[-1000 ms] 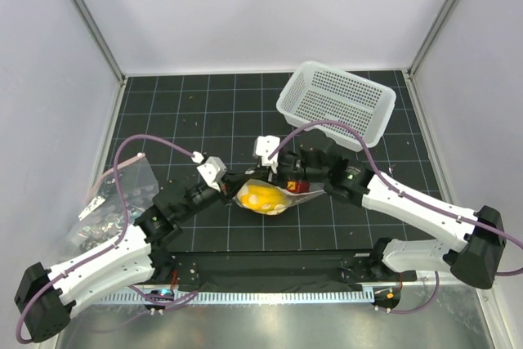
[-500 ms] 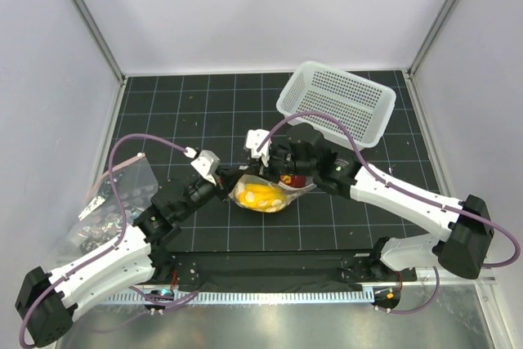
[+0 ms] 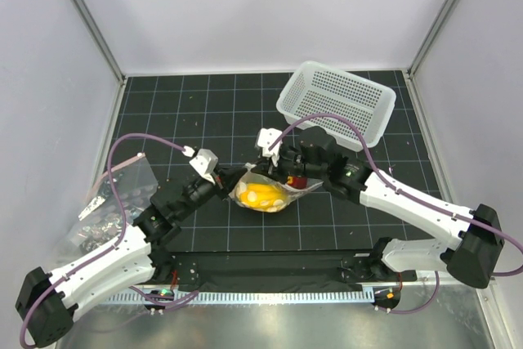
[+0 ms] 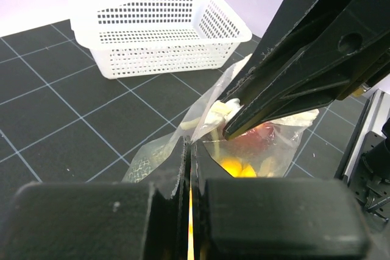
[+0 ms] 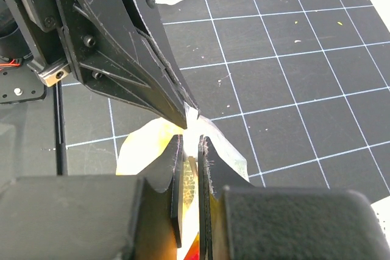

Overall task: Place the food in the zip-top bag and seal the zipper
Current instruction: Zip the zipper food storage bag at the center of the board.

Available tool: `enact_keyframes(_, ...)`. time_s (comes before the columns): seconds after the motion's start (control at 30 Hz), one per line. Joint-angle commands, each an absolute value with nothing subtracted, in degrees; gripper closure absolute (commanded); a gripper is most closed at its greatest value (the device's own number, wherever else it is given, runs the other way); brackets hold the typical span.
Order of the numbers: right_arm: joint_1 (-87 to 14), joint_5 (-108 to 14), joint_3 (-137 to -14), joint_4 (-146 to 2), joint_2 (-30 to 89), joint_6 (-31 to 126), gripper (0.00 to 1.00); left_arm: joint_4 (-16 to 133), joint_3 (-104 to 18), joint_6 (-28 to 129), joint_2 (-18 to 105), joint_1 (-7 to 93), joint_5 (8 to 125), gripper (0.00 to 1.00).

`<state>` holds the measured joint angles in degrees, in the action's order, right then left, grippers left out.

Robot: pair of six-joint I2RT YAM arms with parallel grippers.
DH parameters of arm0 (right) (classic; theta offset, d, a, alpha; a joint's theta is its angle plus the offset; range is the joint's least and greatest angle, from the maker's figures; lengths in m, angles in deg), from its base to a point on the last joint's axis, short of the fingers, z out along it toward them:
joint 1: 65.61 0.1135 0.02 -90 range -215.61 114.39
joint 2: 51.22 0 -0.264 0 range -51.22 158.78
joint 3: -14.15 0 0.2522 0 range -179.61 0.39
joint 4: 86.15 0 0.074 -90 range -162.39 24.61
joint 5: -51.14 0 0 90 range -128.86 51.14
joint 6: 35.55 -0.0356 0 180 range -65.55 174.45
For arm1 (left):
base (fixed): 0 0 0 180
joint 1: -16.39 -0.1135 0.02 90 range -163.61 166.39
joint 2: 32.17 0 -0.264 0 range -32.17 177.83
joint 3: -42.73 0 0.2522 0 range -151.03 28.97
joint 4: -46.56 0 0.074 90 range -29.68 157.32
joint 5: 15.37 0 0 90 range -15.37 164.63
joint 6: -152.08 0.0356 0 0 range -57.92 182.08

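Now the right gripper (image 3: 280, 171), clenched on the top edge of the bag (image 3: 288, 199), is just to the right of the left gripper (image 3: 234, 179), which pinches the same edge, so sealing seems underway with the banana (image 3: 258, 195) inside at mid-table (image 3: 204, 112).

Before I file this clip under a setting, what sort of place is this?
Probably a robotics lab test cell: a black gridded mat enclosed by plain white panels, with a left arm and right arm bolted at its near edge.

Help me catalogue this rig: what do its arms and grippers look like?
The left arm and right arm share white shells, black joints and a looping mauve cable. The left gripper and right gripper are black, with flat tapering fingers.
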<state>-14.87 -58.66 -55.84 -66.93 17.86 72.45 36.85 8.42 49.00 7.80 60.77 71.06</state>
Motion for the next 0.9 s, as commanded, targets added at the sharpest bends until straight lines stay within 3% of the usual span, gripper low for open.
enact_keyframes(0.0,-16.7,-57.2,-56.5,-61.9,15.0,72.0,0.99,37.6,7.4,52.0,7.4,57.3,79.9,1.00)
enact_keyframes(0.1,-16.7,-58.7,-55.9,-62.3,14.2,72.1,0.99,37.6,5.9,53.1,9.0,57.4,74.8,0.95)
enact_keyframes(0.13,-16.7,-59.2,-55.9,-62.3,13.9,72.3,0.99,37.3,5.5,53.5,10.0,57.3,69.2,0.90)
enact_keyframes(0.17,-16.7,-59.7,-55.9,-62.2,13.6,72.5,0.99,36.4,5.2,53.4,10.8,57.3,67.4,0.82)
enact_keyframes(0.4,-16.6,-63.7,-55.6,-61.6,11.6,73.2,0.99,34.2,3.8,53.6,13.8,57.4,58.7,0.48)
enact_keyframes(0.7,-16.7,-68.7,-57.0,-58.8,12.8,74.7,0.99,29.4,5.6,53.7,11.9,58.3,51.8,0.38)
enact_keyframes(0.87,-16.7,-71.2,-57.2,-58.0,12.9,75.4,0.99,28.7,5.1,54.4,13.0,59.0,49.2,0.50)
